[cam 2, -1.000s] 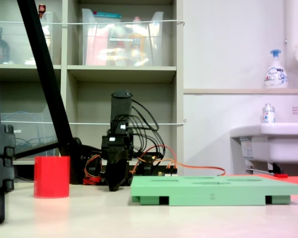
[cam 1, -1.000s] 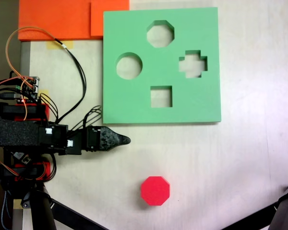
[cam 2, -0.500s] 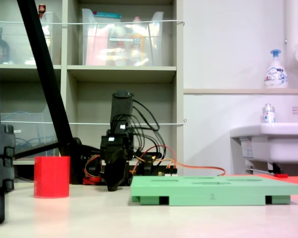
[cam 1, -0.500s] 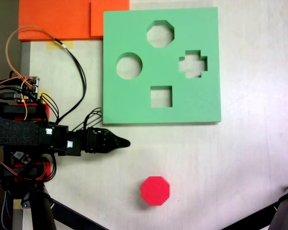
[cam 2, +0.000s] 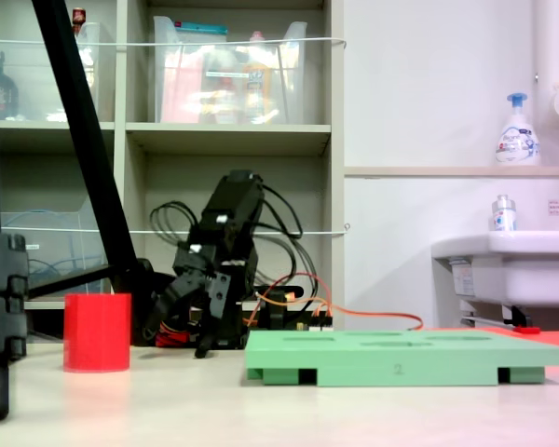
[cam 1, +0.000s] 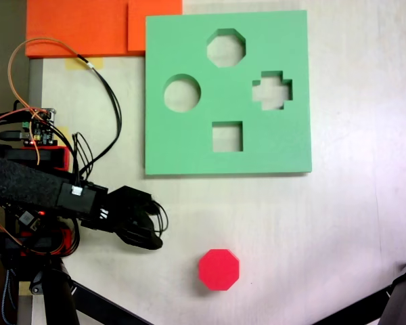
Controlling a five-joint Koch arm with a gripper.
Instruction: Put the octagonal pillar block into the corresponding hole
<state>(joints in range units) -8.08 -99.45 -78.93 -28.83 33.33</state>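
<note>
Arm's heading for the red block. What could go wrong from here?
1. The gripper, jaws open, sits apart from the octagonal pillar block; an off-centre approach may knock the freestanding block away.
2. The octagonal hole is at the green board's far edge, a long carry.
3. The hole looks block-sized, so rotational misalignment could jam it.
</note>
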